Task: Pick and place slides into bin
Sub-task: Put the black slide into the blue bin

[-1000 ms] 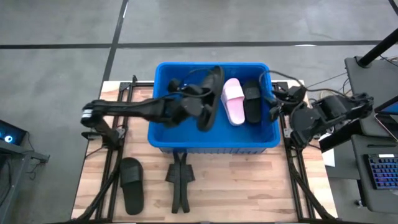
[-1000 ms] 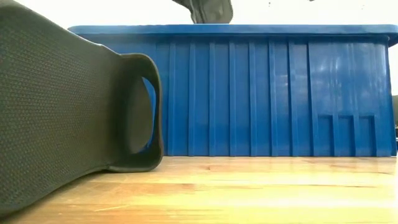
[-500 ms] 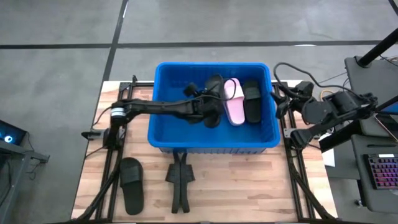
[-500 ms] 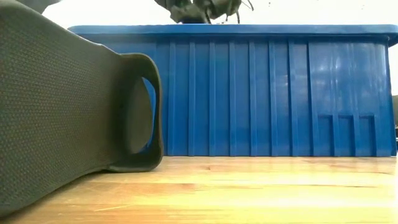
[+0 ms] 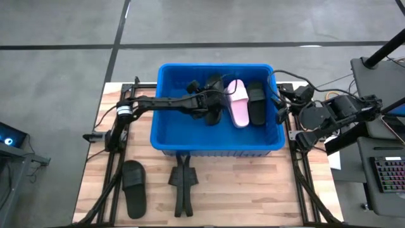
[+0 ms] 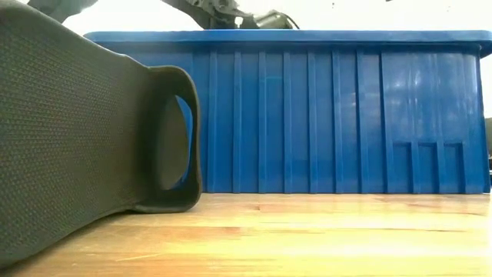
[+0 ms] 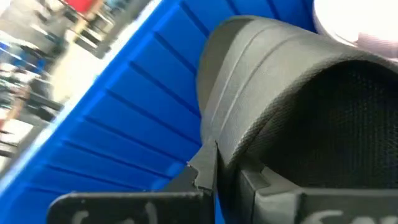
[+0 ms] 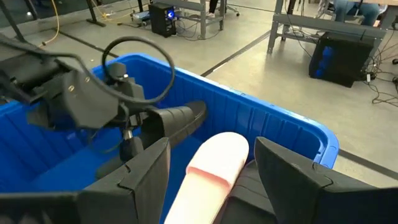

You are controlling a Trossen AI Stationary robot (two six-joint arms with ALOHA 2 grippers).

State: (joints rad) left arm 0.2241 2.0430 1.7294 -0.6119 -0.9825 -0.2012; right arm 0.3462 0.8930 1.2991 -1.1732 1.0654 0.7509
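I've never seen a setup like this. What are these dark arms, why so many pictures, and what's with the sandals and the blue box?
These are two robot arms at a wooden table, filmed by four cameras at once: one overhead, one at table height, and one on each arm's wrist. The job is moving sandals into the blue bin. The left hand reaches into the bin, shut on a black sandal, which fills its wrist picture. A pink sandal and another black sandal lie in the bin already. The right hand waits, open, at the bin's right rim. Three black sandals on the table remain outside; one looms large in the table-height picture.
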